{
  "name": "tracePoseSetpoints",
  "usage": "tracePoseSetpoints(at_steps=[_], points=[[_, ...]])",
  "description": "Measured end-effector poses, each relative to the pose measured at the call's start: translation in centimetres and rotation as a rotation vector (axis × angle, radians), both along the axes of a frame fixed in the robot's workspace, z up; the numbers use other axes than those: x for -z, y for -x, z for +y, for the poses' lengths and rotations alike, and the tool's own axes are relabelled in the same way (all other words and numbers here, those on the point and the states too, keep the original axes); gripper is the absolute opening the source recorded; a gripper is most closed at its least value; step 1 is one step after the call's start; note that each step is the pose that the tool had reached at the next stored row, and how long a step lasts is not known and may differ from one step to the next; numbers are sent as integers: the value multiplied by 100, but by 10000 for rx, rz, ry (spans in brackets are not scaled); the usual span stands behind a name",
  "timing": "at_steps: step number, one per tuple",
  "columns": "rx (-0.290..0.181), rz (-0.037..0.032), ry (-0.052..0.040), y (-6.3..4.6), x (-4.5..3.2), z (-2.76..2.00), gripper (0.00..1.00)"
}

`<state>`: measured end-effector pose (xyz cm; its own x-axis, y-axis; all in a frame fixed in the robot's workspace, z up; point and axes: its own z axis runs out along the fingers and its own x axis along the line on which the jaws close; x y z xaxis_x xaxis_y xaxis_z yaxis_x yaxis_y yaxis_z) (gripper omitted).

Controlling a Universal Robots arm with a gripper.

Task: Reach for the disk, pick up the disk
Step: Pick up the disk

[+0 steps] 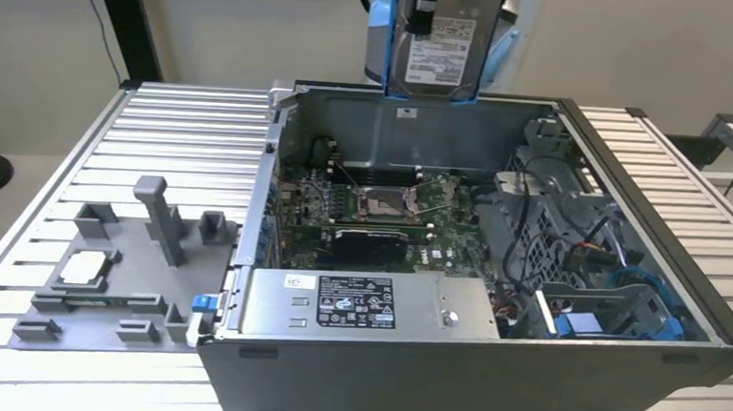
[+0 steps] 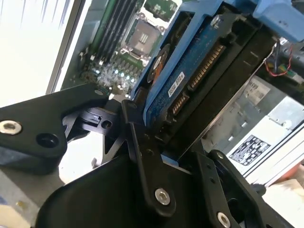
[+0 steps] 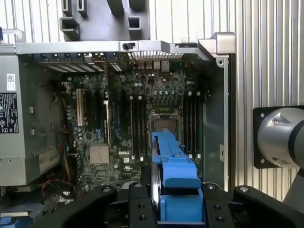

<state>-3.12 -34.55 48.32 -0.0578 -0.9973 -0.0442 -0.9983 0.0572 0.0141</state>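
Black fingers (image 2: 142,154) of my gripper (image 3: 176,211) sit clamped on the disk (image 1: 435,47), which hangs on edge above the rear wall of the open case (image 1: 458,378), well clear of the board (image 3: 118,128). As I judge it, doing this well means squeezing evenly on its 2 flat faces and keeping it upright so it cannot twist or slip.

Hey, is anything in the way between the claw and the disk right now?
Nothing visible stands between them. The claw is shut on the disk, with a finger on each side of it. In the exterior view the disk hangs above the rear of the open case.
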Motion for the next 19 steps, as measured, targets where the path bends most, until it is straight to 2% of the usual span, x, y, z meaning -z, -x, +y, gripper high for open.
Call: tracePoseSetpoints(at_steps=[19], points=[[0, 0, 0, -798, 0, 50, 0]])
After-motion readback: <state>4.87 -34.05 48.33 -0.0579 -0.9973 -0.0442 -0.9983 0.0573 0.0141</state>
